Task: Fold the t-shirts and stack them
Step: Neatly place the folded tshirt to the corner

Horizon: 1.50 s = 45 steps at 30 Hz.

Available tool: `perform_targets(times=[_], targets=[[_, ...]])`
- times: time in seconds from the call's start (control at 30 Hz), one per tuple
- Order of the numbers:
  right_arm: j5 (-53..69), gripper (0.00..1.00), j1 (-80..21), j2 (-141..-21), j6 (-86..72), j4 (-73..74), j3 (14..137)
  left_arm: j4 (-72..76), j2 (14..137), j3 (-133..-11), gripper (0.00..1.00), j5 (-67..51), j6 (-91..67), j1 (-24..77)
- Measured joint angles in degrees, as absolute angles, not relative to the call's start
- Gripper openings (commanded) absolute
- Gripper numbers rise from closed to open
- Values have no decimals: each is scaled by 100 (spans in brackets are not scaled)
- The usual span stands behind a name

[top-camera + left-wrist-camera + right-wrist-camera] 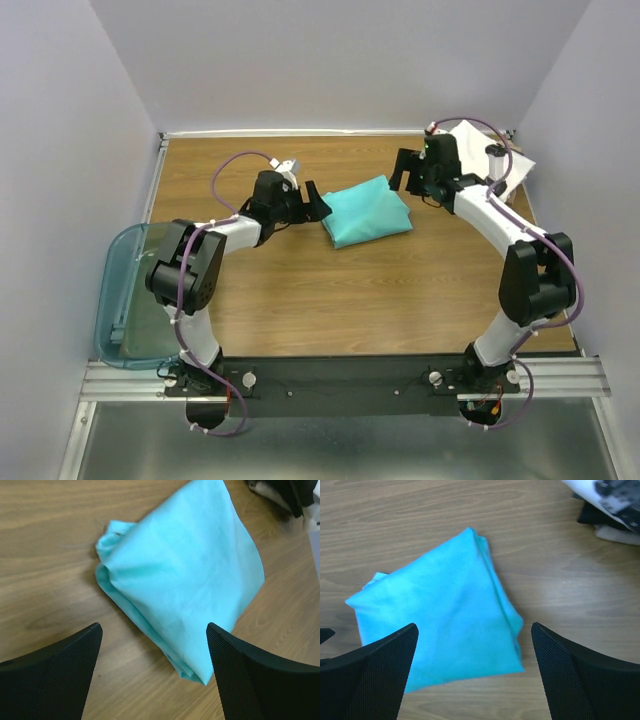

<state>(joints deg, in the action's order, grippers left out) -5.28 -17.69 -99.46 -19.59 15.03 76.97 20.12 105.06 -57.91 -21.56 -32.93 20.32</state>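
The brown wooden counter (300,300) carries a turquoise shirt and a pile of several shirts. The translucent teal plastic bin (120,300) sits at its left edge, well apart from them and in nobody's way. The plain turquoise short-sleeved t-shirt (367,212) lies mid-counter as a compact, slightly skewed rectangle, so its folding looks done. The white t-shirt with black blotchy print (612,497) lies in the far right corner, partly hidden by the right arm, so its fold cannot be judged. Stacking seems to be what is left, since the turquoise shirt lies apart from the pile. The left fingers (318,203) and right fingers (404,170) flank the turquoise shirt, both spread wide and holding nothing.
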Motion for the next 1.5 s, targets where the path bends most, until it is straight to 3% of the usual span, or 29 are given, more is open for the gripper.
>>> perform_targets(times=[0.37, 0.67, 0.83, 0.97, 1.17, 1.27, 1.5], targets=[[1127, 100, -687, -9500, -1824, 1155, 6429, 1953, 10503, -5555, 91, -2145, -3210, 2423], [2449, 100, -270, -9703, -1791, 768, 6300, 1787, 10940, -5774, 79, -2147, -3103, 2502], [2934, 100, -174, -10132, -1787, 617, 6329, 1737, 11192, -6086, 63, -2152, -3000, 2528], [3201, 100, -134, -10468, -1756, 567, 6455, 1592, 11325, -6243, 42, -2147, -2880, 2528], [3461, 100, -62, -10851, -1658, 537, 6617, 1347, 11478, -6453, 27, -2143, -2650, 2528], [3588, 100, -62, -11024, -1579, 526, 6720, 1291, 11528, -6514, 0, -2143, -2547, 2526], [3924, 100, -62, -11454, -1466, 416, 7043, 1164, 11629, -6678, 0, -2163, -2320, 2528]])
